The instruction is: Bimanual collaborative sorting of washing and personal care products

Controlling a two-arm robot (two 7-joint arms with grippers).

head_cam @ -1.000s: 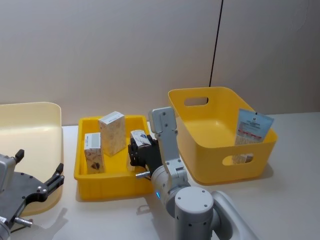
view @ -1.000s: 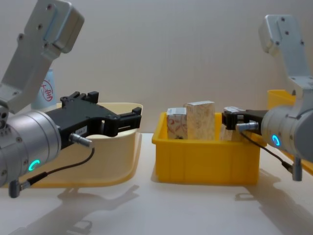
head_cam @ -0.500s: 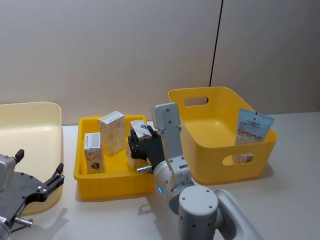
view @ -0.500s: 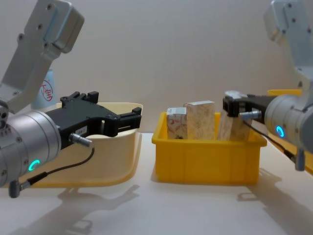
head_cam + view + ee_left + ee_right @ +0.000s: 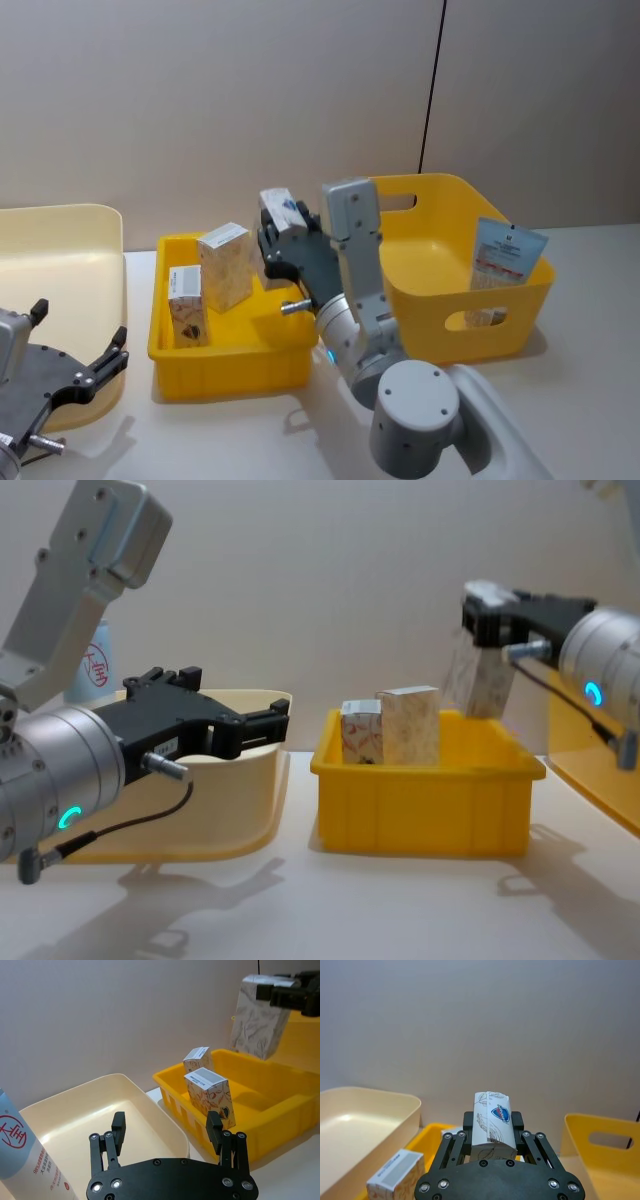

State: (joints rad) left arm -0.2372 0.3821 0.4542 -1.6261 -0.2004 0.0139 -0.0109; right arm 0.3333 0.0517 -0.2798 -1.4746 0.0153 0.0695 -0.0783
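My right gripper (image 5: 284,238) is shut on a cream marbled carton (image 5: 282,213) and holds it tilted in the air above the shallow yellow bin (image 5: 228,366); the same carton (image 5: 481,683) hangs from the gripper (image 5: 487,618) in the chest view. Two more cartons (image 5: 225,264) (image 5: 187,305) stand upright in that bin. A pale-blue tube (image 5: 508,256) leans inside the deep yellow bin (image 5: 452,292). Another pale-blue tube with a red round mark (image 5: 24,1156) stands in the cream tub (image 5: 75,1120). My left gripper (image 5: 166,1128) is open and holds nothing, low at the tub's near side.
The cream tub (image 5: 60,262) sits at the left, the shallow bin in the middle, the deep bin at the right, all close together. A grey wall runs behind them. Bare table lies in front of the bins.
My right gripper has risen with the carton, lifting it from inside the shallow bin to well above its rim. The left arm has stayed still.
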